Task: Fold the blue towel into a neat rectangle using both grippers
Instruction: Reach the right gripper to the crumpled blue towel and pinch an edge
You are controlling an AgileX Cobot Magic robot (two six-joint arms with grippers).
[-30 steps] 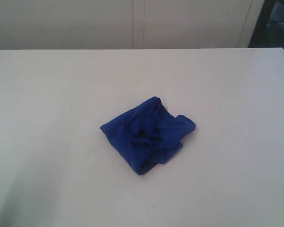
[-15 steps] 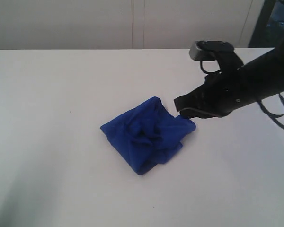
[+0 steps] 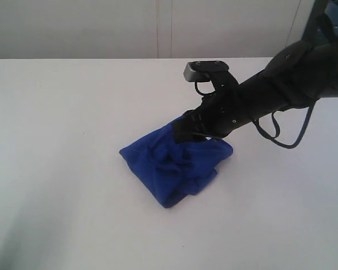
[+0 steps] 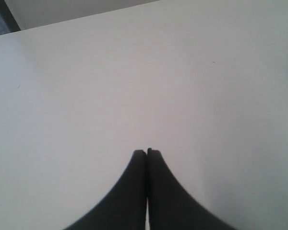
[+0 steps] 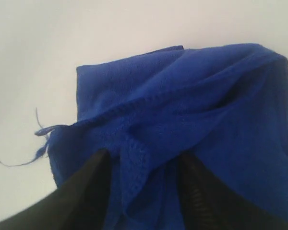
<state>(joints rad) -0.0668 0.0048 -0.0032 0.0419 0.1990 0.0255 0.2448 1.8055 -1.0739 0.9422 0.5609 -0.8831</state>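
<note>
My left end effector (image 4: 147,151) was pinched closed on nothing, over the bare white worktop (image 3: 56,112). The blue towel (image 3: 169,166) lay in a crumpled heap near the middle of the worktop. My right end effector (image 3: 185,131) hovered above the heap's upper middle. Its fingers (image 5: 93,177) were partly open with a stitched fold below them, not yet squeezed. I judged the cloth soft, light and floppy, so it would sag. A hemmed corner looked best to hold.
</note>
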